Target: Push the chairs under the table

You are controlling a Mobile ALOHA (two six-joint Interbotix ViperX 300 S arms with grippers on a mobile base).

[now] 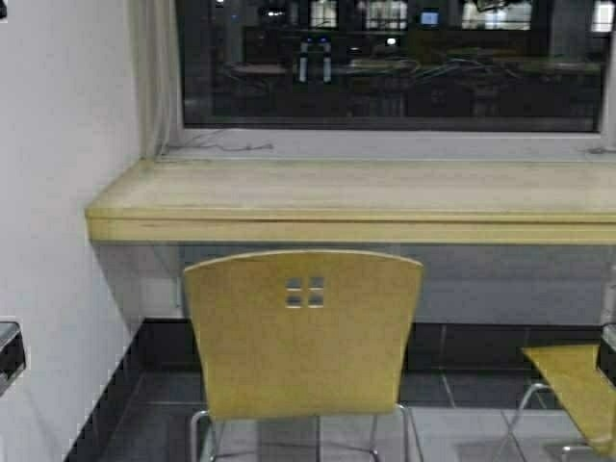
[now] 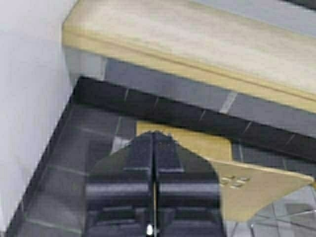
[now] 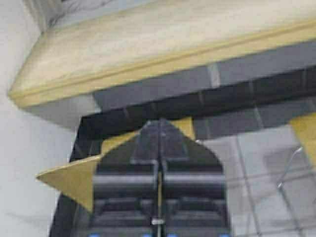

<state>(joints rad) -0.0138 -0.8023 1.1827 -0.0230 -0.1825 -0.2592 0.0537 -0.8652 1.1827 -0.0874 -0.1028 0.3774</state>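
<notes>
Both sets of jaws, left gripper (image 2: 154, 140) and right gripper (image 3: 160, 128), are pressed together, blunt pushers held high to either side of the near chair (image 1: 303, 332), whose back stands short of the table (image 1: 356, 197) ahead.

A white wall (image 1: 58, 192) stands on the left, a dark window (image 1: 385, 67) ahead, grey tiled floor (image 1: 462, 423) below.
</notes>
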